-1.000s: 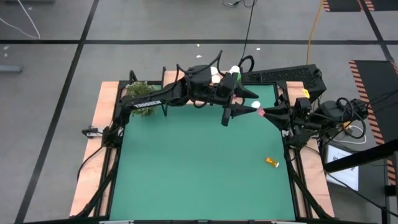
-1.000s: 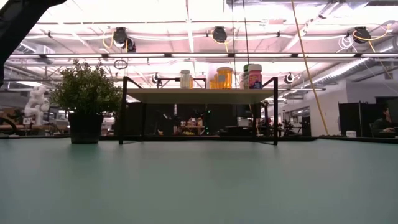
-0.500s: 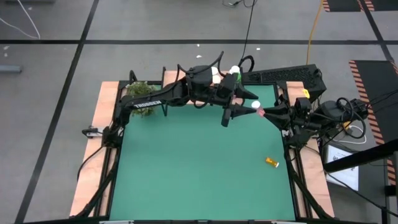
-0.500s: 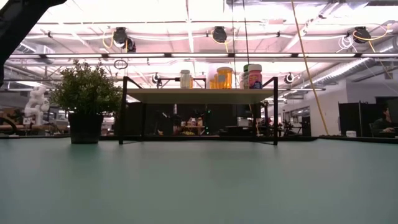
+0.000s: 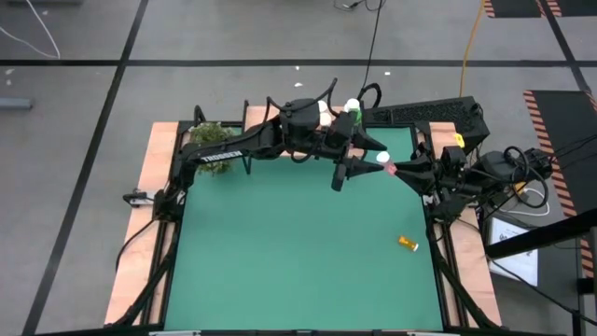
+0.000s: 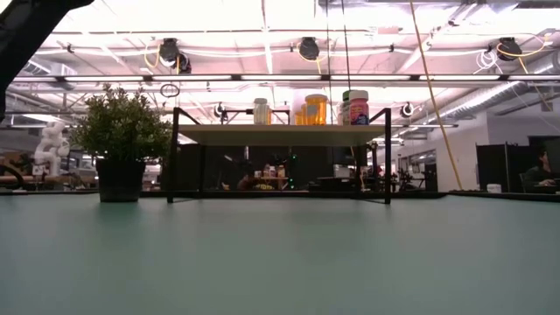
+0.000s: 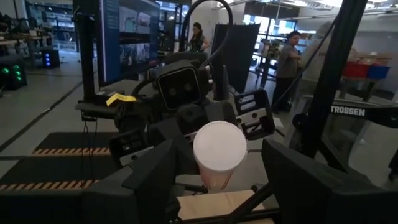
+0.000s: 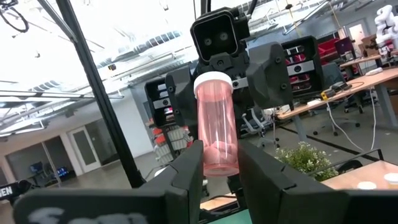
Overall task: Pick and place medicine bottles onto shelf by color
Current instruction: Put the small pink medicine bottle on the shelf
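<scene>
Pink bottle (image 8: 217, 124) (white-capped) stands clamped between right jaws.

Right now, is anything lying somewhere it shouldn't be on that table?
Yes: one small orange bottle lies on its side on the green mat near the right edge, far from the shelf where other bottles stand upright.

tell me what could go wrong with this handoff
1. The pink bottle hangs in mid-air in the right gripper, while the left gripper has open jaws around its white cap. Releasing early would likely drop it.
2. A cap-end grip may let the bottle tilt.
3. The left arm reaches over the shelf, so it could knock the standing bottles.
</scene>
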